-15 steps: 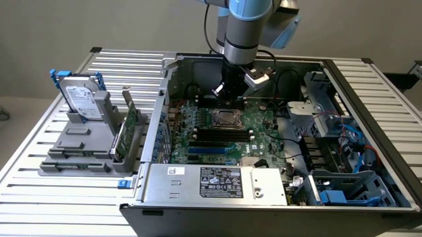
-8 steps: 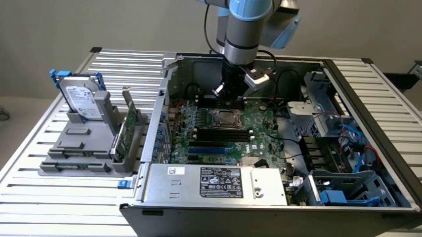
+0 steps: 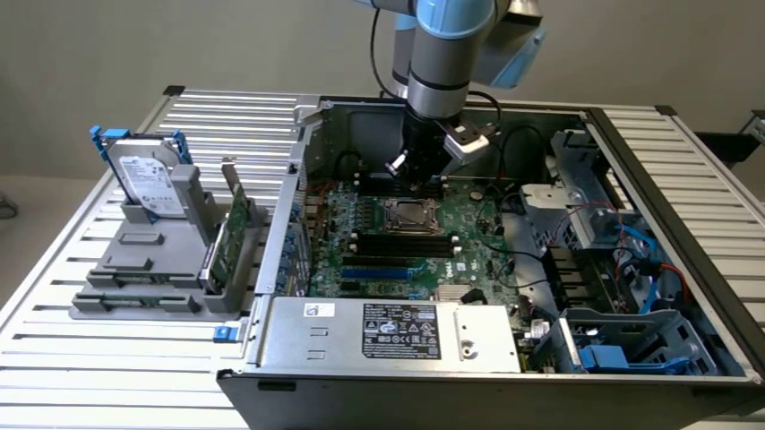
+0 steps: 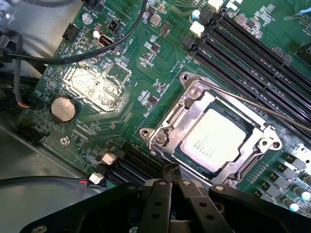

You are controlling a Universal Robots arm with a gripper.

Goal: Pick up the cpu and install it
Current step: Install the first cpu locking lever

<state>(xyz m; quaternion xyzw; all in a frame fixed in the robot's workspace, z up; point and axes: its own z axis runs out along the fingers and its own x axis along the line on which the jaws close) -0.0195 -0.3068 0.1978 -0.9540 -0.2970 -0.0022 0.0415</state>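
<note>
Wrist view: the hand was seen with its two fingers pressed together, nothing being pinched between them, their tips poised just above the motherboard. From those tips outward, the cpu was found close by, just beyond and slightly to one side of the closed fingers, apart from them and not touched. It lay flat with its silvery top facing up, seated inside the metal frame of the socket, so the placing could be judged as done. Being square, it offered no long axis; its edges were turned diagonally to the line of the fingers. A thin wire lever was seen crossing one corner of the frame, and whether it was latched could not be told. Further out, the dark memory slots ran alongside the socket. In the exterior view the arm was seen reaching down into the open computer case, which rested on the slatted surface, the hand being held over the board just behind the socket.
</note>
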